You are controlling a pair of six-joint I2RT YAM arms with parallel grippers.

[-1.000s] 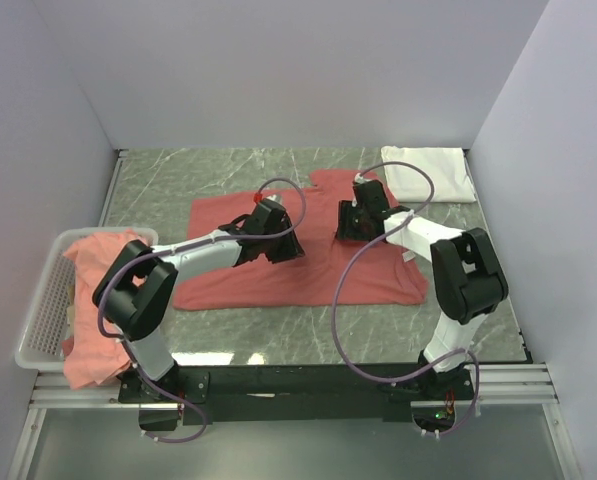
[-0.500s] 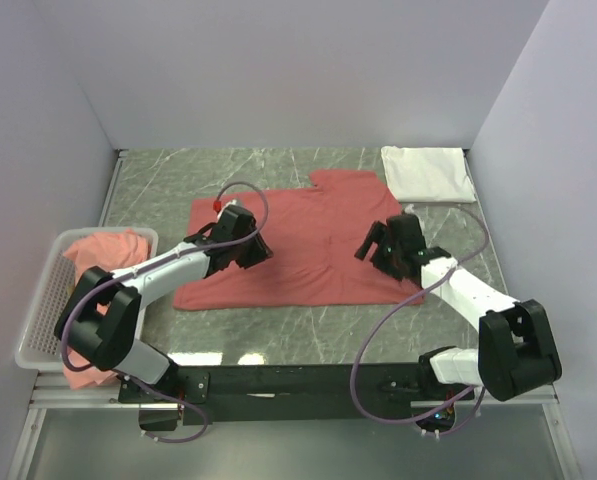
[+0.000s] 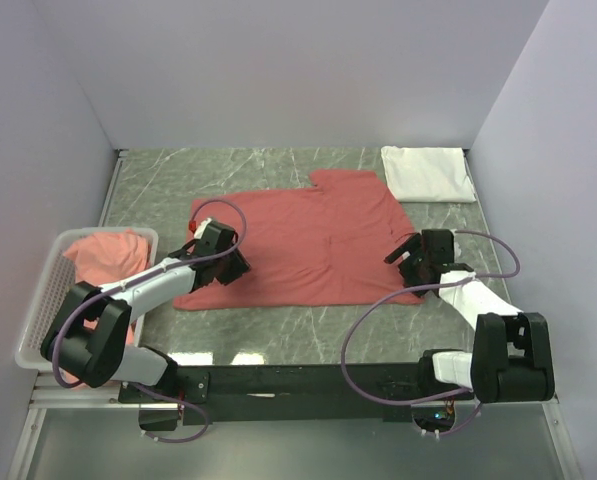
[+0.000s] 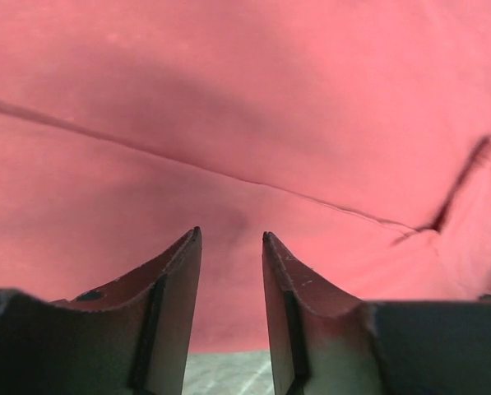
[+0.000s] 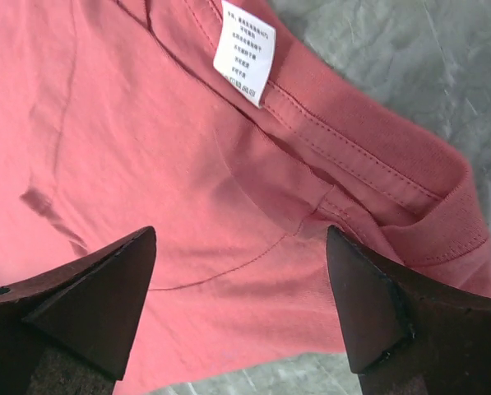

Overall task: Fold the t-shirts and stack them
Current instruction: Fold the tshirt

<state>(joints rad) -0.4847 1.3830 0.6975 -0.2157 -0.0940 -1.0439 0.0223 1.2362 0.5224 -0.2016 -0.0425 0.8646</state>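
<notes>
A salmon-red t-shirt (image 3: 308, 240) lies spread flat on the marble table. My left gripper (image 3: 223, 262) hovers over its near left edge. In the left wrist view (image 4: 230, 237) the jaws are narrowly apart with nothing between them, above the red cloth (image 4: 253, 107). My right gripper (image 3: 408, 258) is at the shirt's right edge. In the right wrist view (image 5: 241, 234) it is wide open and empty over the collar (image 5: 368, 173) and the white neck label (image 5: 245, 51). A folded white t-shirt (image 3: 428, 172) lies at the back right.
A white mesh basket (image 3: 38, 300) stands at the left table edge with more coral shirts (image 3: 103, 250) heaped in it and spilling over its front. Bare marble (image 3: 308, 330) runs along the near side. Grey walls close the back and both sides.
Both arms have drawn back from the middle of the red shirt, the left to its near left edge, the right to its collar side. The shirt lies flatter.
</notes>
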